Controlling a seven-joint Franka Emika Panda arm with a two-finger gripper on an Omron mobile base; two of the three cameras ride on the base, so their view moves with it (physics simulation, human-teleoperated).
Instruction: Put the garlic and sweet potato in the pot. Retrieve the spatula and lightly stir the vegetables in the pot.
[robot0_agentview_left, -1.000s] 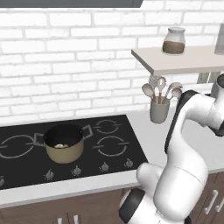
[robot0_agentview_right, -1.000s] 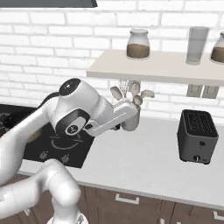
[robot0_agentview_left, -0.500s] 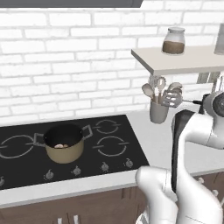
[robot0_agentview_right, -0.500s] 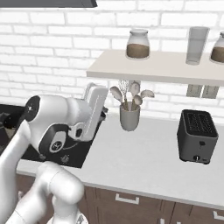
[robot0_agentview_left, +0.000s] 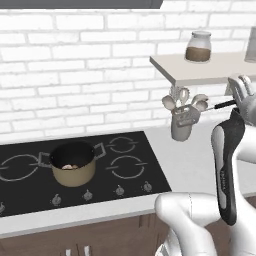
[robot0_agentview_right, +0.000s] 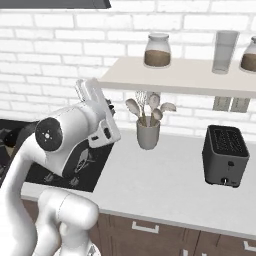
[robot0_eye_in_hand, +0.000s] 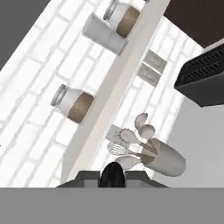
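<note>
My gripper (robot0_agentview_left: 236, 100) is shut on the black handle of the spatula (robot0_agentview_left: 220, 105), at shelf height to the right of the grey utensil cup (robot0_agentview_left: 183, 127). The spatula lies nearly level, and its silvery slotted head (robot0_agentview_left: 187, 114) shows in front of the cup's rim. In the hand view the handle's dark end (robot0_eye_in_hand: 113, 174) sits between the fingertips, with the cup (robot0_eye_in_hand: 169, 158) just beyond. The tan pot (robot0_agentview_left: 74, 164) stands in the middle of the black stove (robot0_agentview_left: 125, 170), with the vegetables (robot0_agentview_left: 70, 167) as small lumps on its dark floor. From the right, the hand (robot0_agentview_right: 106, 106) hovers left of the cup (robot0_agentview_right: 148, 133).
A shelf (robot0_agentview_left: 200, 73) above the counter carries jars (robot0_agentview_right: 157, 50) and a glass (robot0_agentview_right: 224, 51). A black toaster (robot0_agentview_right: 225, 155) stands on the counter to the right. Pale round-headed spoons and a whisk stick out of the cup. The brick wall runs close behind.
The arm has swung back from the cup and risen. The hand has moved away from the cup, carrying the spatula with it. The pot has not moved.
</note>
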